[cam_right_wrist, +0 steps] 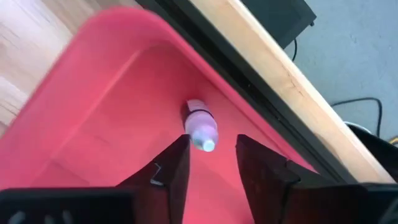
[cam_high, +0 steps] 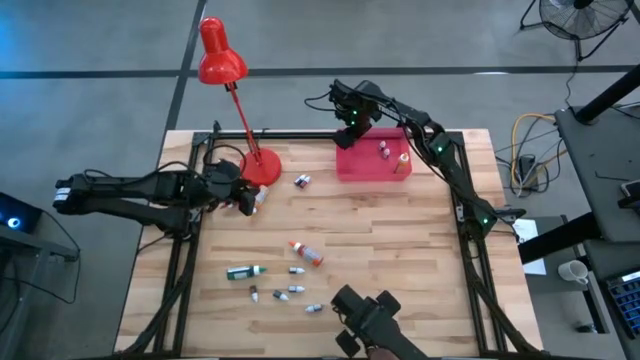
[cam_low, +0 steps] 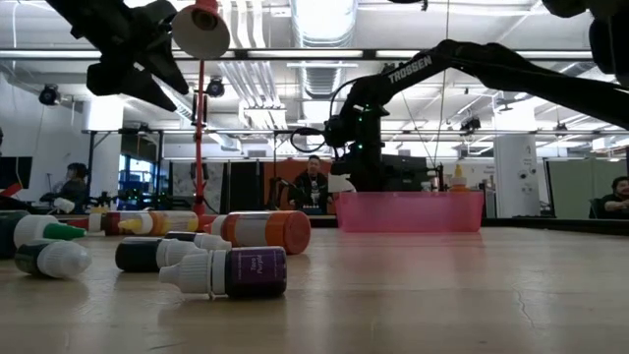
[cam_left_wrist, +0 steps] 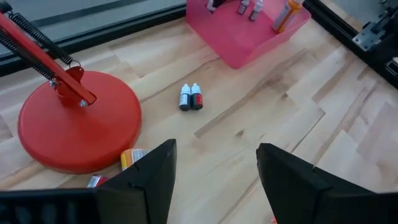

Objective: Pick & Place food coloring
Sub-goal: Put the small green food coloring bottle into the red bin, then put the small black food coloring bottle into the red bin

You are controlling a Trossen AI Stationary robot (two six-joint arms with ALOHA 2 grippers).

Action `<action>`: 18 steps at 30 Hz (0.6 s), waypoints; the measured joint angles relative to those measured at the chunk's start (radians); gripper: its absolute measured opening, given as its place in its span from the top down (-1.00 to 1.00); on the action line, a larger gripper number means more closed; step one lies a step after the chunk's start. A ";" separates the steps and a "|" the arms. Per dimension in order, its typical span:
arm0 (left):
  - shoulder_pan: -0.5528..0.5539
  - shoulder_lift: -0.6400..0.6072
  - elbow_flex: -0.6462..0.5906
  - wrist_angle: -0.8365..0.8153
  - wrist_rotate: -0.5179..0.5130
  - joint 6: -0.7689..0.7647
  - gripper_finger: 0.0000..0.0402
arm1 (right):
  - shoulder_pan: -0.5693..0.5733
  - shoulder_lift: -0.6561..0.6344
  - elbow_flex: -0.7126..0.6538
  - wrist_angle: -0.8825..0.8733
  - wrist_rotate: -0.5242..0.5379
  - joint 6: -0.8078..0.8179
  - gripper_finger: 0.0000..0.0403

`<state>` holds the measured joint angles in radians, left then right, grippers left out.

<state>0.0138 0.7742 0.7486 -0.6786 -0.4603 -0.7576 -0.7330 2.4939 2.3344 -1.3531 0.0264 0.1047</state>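
The pink tray (cam_high: 372, 166) stands at the table's far side, with small bottles (cam_high: 383, 150) and an orange one (cam_high: 404, 160) upright in it. My right gripper (cam_right_wrist: 211, 152) hangs open over the tray's far left corner, pointing down. Just below its fingertips a small whitish bottle (cam_right_wrist: 200, 127) with a pale cap stands on the tray floor, and I see no finger touching it. My left gripper (cam_left_wrist: 214, 180) is open above the table beside the red lamp's base (cam_left_wrist: 78, 121). Several food coloring bottles lie on the near half of the table, among them an orange one (cam_high: 305, 253) and a green one (cam_high: 243, 271).
A pair of small bottles (cam_left_wrist: 191, 98) lies between the lamp base and the tray. A yellow-orange bottle (cam_left_wrist: 132, 157) lies against the lamp base, close to my left gripper. The red lamp (cam_high: 222, 60) leans over the table's far left. A dark camera mount (cam_high: 365, 315) sits at the near edge.
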 joint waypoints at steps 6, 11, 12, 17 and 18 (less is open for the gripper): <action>0.000 0.000 0.000 0.000 0.000 -0.004 0.03 | -0.001 -0.001 0.000 -0.029 0.000 -0.012 0.17; 0.000 0.001 0.000 0.001 0.000 -0.004 0.03 | 0.005 -0.024 0.008 -0.060 -0.002 -0.044 0.09; 0.000 0.001 -0.001 0.006 0.000 -0.003 0.03 | 0.007 -0.033 0.009 -0.061 -0.003 -0.051 0.07; 0.000 0.001 -0.001 0.020 0.000 -0.003 0.03 | 0.029 -0.086 0.009 -0.054 -0.004 -0.071 0.04; 0.000 0.001 -0.001 0.021 -0.001 -0.003 0.03 | 0.034 -0.101 0.009 -0.051 -0.005 -0.079 0.03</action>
<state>0.0135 0.7753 0.7475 -0.6578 -0.4608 -0.7609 -0.6994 2.3934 2.3436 -1.4038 0.0209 0.0258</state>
